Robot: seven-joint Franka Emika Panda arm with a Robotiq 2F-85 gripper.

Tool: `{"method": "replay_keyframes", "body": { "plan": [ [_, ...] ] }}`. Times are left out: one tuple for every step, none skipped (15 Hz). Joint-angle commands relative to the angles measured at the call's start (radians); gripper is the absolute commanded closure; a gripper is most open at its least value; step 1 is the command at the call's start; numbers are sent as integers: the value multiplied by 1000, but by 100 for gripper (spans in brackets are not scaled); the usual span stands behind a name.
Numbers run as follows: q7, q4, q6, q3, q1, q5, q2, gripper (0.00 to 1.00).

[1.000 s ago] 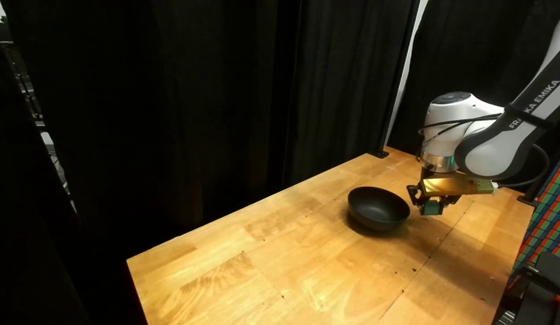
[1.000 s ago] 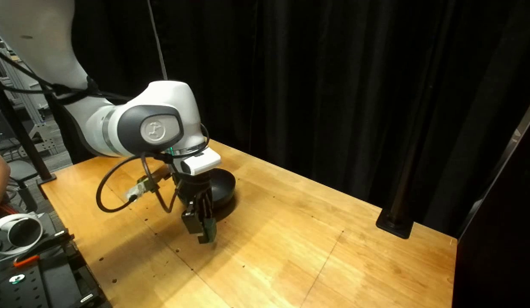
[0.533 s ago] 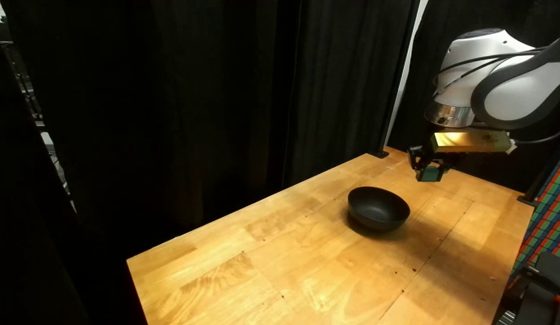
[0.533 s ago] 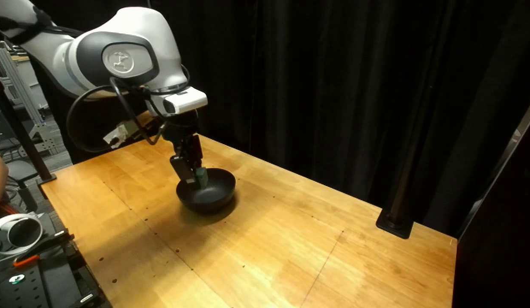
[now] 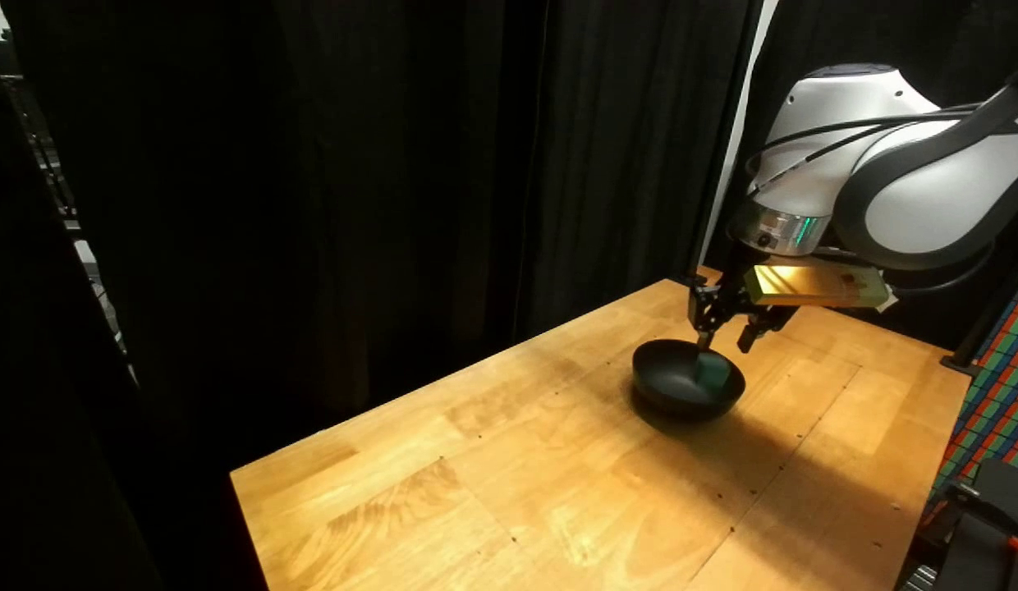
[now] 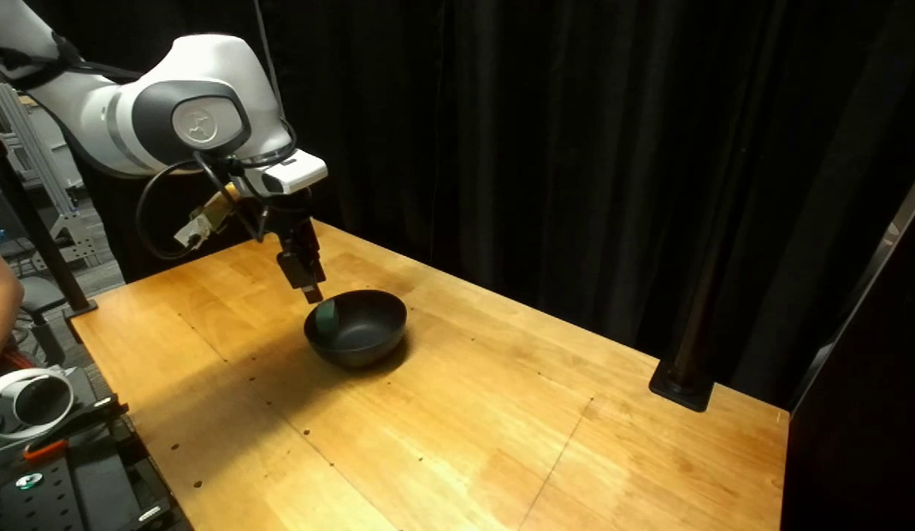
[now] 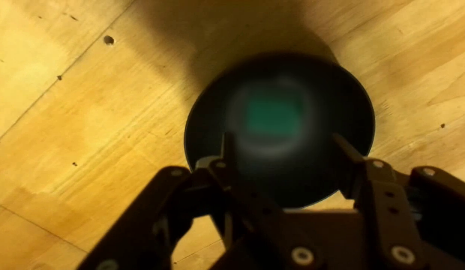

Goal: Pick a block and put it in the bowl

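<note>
Green cube (image 6: pixel 327 318), pinched in mid-air between the fingers (image 7: pixel 228 148) half a second ago, is now down inside the black bowl (image 6: pixel 380 324) with nothing gripping it. In an exterior view it sits between nine and ten o'clock of the bowl's middle, near the inner wall and looking a little tipped; the wrist view, looking down, puts it just off the middle toward eleven o'clock, inside the rim all round.

The fingers have let go. The wrist view shows them spread wide, one tip at about eight o'clock from the cube and the opposite tip at about four, with nothing caught between them. In an exterior view one fingertip (image 5: pixel 703 340) hangs near the cube, toward twelve o'clock of it. The cube is blurred in the wrist view, so it may not have fully settled yet.

Both exterior views show the bowl upright on the table (image 5: pixel 558 492), in the spot it held a moment before, so the release does not seem to have nudged it.

For the task, that points to pick and carry being over and the placing all but complete. What likely remains is a clean retreat toward twelve o'clock in the exterior views, fingers kept apart; a sideways drift might clip the rim or drag the cube up the wall.
</note>
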Motion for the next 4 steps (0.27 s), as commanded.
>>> {"method": "replay_keyframes", "body": {
  "plan": [
    [-56, 2, -66, 5, -6, 15, -25, 6],
    [-74, -9, -97, 3, -11, 21, -45, 1],
    [-89, -30, -140, -1, -18, 21, -78, 0],
    [-117, -34, -183, 1, -24, 40, -91, 0]
  ]
}}
